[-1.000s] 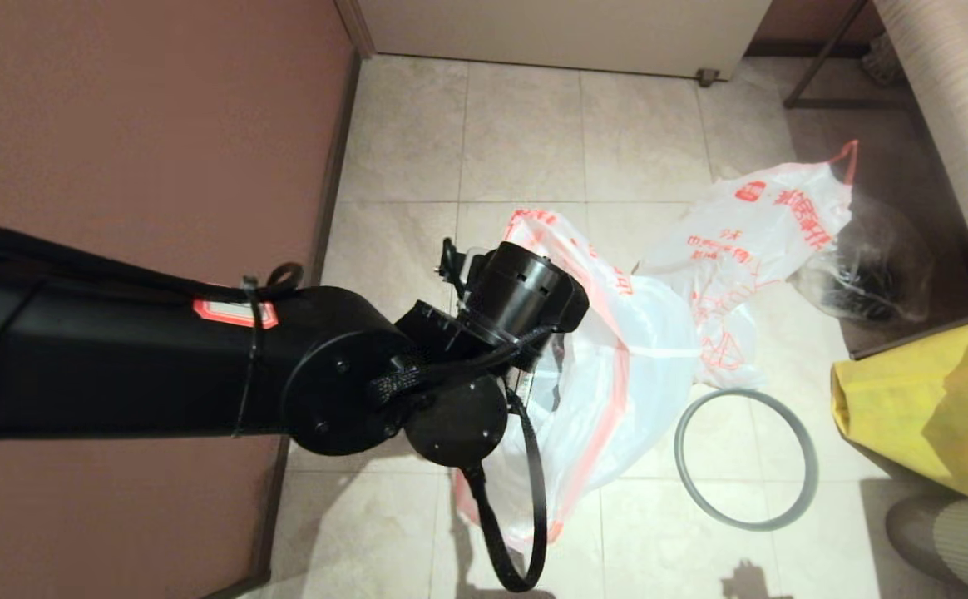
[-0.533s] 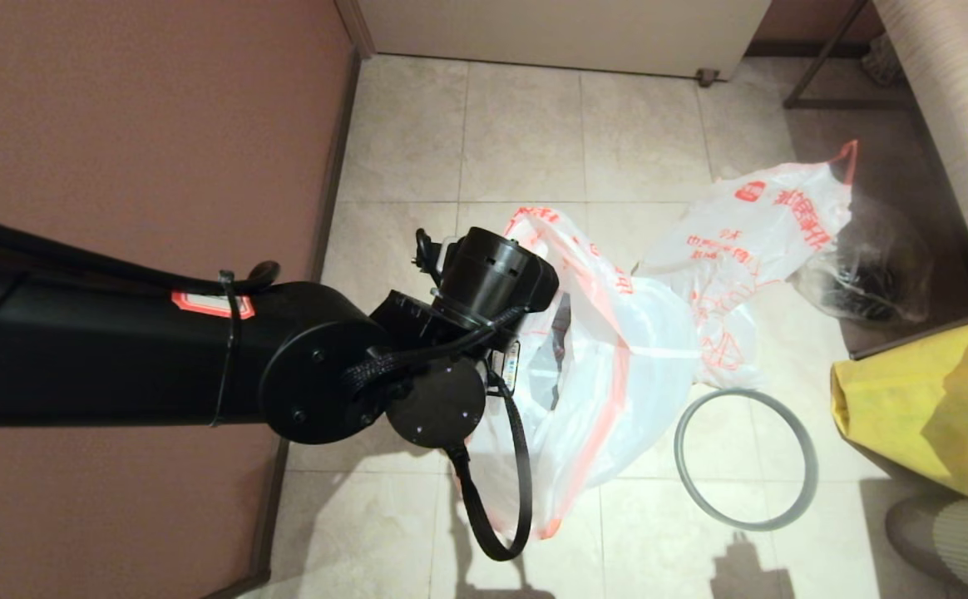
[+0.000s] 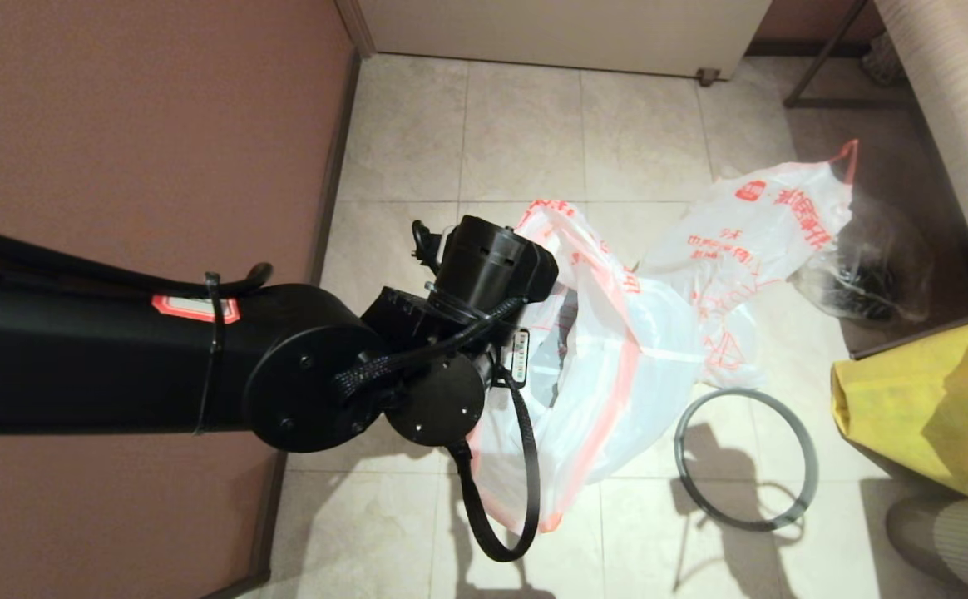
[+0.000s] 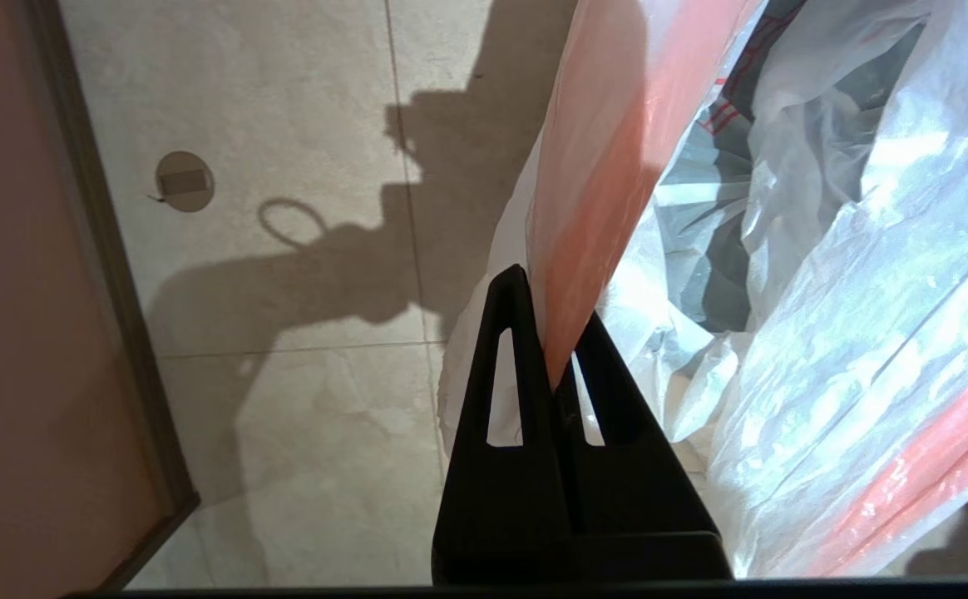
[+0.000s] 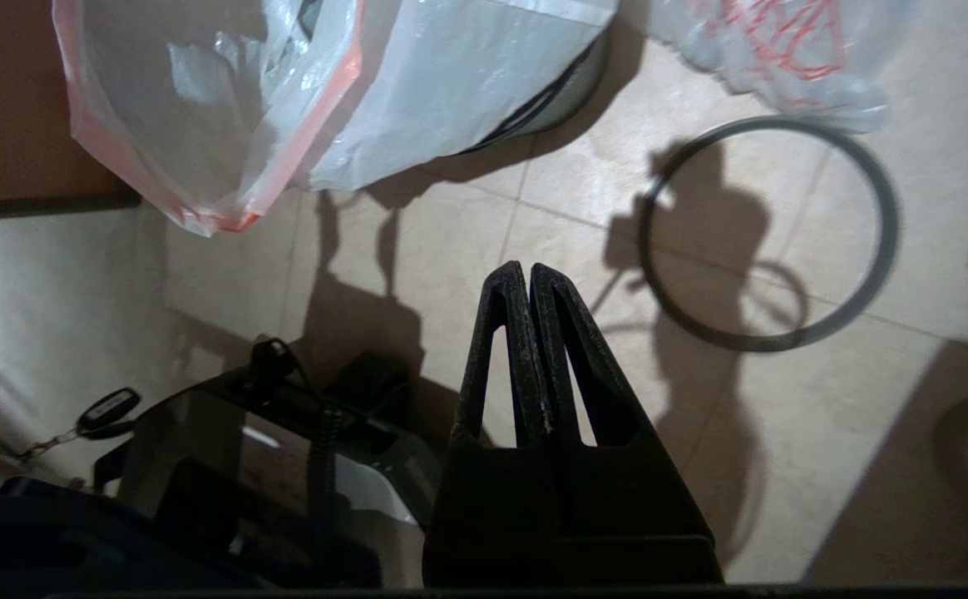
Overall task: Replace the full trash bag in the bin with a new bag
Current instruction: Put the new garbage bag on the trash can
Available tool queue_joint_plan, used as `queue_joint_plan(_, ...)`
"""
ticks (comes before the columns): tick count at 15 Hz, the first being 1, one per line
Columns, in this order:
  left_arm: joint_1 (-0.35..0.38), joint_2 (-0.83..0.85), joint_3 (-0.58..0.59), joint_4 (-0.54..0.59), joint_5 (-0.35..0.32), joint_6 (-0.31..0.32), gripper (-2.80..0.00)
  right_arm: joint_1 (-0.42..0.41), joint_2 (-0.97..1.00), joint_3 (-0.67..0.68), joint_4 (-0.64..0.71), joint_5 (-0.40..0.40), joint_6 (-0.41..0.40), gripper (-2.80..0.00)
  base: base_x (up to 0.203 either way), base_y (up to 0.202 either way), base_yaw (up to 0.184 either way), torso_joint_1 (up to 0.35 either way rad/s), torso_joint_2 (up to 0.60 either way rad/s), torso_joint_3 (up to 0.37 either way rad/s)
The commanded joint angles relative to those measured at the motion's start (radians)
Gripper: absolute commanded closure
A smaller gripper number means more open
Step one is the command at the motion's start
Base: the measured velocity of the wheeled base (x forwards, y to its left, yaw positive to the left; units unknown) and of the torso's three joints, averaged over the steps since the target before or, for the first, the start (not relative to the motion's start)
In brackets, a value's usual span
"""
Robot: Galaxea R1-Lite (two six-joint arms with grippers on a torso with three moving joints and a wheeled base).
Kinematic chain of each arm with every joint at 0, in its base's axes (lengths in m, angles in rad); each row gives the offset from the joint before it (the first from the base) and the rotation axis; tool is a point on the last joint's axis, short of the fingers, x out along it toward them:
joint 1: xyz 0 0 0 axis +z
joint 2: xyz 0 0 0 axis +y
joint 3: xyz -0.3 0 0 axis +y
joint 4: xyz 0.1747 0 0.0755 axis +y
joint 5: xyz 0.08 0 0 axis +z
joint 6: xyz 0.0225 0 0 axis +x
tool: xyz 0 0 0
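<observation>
Red Chinese print [image 3: 800, 218] on full trash bag [image 3: 750, 249]

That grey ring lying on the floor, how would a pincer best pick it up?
Grip the grey ring across its thin band, coming straight down from above, one finger inside the loop and one outside. It lies flat on the tiles with its nearer arc bare. The far arc sits close to a printed bag, so the near side is probably easier.

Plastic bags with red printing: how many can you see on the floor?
2. One thin white red-edged bag is draped over the light grey bin, pinched by the left gripper. The other printed bag lies behind the grey ring. More could be hidden behind the arm.
</observation>
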Motion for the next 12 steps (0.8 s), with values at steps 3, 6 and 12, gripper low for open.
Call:
queue_joint_plan(3,0.034,-0.007,0.003,0.001,-0.026,-0.005,0.00,0.288,0.477,-0.200,0.005,-0.145,0.126,0.00,0.000,0.000,0.000,0.000,0.00,0.000)
queue_joint_plan(6,0.087,-0.017,-0.013,0.001,-0.080,-0.018,0.00,0.419,0.680,-0.322,-0.007,-0.244,0.250,0.00,0.000,0.000,0.000,0.000,0.00,0.000)
queue_joint_plan(12,0.123,-0.019,-0.033,0.001,-0.126,-0.060,0.00,0.461,0.804,-0.346,-0.116,-0.189,0.282,-2.80,0.000,0.000,0.000,0.000,0.00,0.000)
